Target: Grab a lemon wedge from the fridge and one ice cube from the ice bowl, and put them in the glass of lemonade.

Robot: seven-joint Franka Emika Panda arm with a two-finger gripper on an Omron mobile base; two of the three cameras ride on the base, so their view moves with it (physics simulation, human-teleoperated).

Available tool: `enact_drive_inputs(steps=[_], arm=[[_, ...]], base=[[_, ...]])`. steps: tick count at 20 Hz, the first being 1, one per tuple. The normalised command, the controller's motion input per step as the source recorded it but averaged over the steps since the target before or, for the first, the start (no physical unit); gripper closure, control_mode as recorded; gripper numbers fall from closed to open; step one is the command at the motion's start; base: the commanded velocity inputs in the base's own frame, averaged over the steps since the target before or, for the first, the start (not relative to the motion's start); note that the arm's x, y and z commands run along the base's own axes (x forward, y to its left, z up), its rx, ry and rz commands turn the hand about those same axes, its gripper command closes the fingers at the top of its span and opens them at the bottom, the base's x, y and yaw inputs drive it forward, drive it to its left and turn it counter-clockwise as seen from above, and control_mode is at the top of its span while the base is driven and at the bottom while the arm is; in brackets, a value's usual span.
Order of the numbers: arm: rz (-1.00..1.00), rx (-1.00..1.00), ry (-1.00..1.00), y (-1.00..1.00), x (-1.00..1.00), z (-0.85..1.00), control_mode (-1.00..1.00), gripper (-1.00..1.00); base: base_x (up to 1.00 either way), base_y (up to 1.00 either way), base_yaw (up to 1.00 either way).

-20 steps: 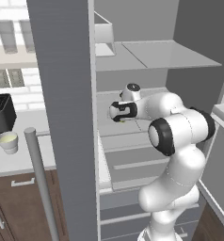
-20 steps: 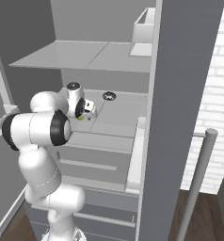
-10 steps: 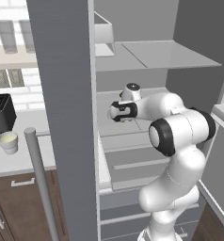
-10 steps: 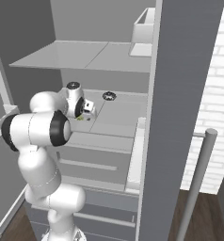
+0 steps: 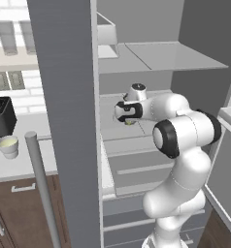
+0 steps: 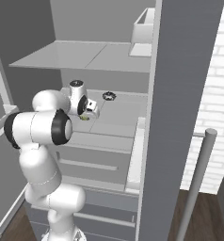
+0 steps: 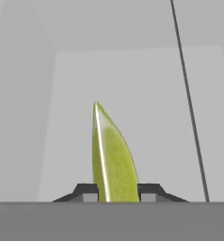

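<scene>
Inside, the white arm reaches into the tall matte grey fridge (image 5: 69, 97), its door swung wide. The end effector (image 7: 115, 190) sits low over a grey glass shelf (image 6: 118, 113) — its two dark fingertips (image 7: 88, 192) pressed against either side of the tiny yellow-green lemon wedge (image 7: 111, 160), which stands upright between them with its point away from the hand. A small dark ring-shaped object (image 6: 109, 96) lies further back on the same shelf, apart from the hand. Out on the worktop (image 5: 20, 162), the small whitish cup of pale lemonade (image 5: 8, 144) stands just beside a black toaster (image 5: 1, 117).
</scene>
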Motion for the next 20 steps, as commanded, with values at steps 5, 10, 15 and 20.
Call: enact_drive_inputs(steps=[5, 10, 15, 20], arm=[[0.00, 0.00, 0.00, 0.00, -0.01, 0.00, -1.00, 1.00], [0.00, 0.00, -0.04, -0.11, -0.91, -0.23, -1.00, 1.00], [0.00, 0.00, -0.27, -0.47, -1.00, 0.31, -1.00, 1.00], [0.00, 0.00, -0.27, -0.37, -1.00, 0.80, -1.00, 1.00]], base=[[0.00, 0.00, 0.00], [0.00, 0.00, 0.00], [0.00, 0.00, 0.00], [0.00, 0.00, 0.00]])
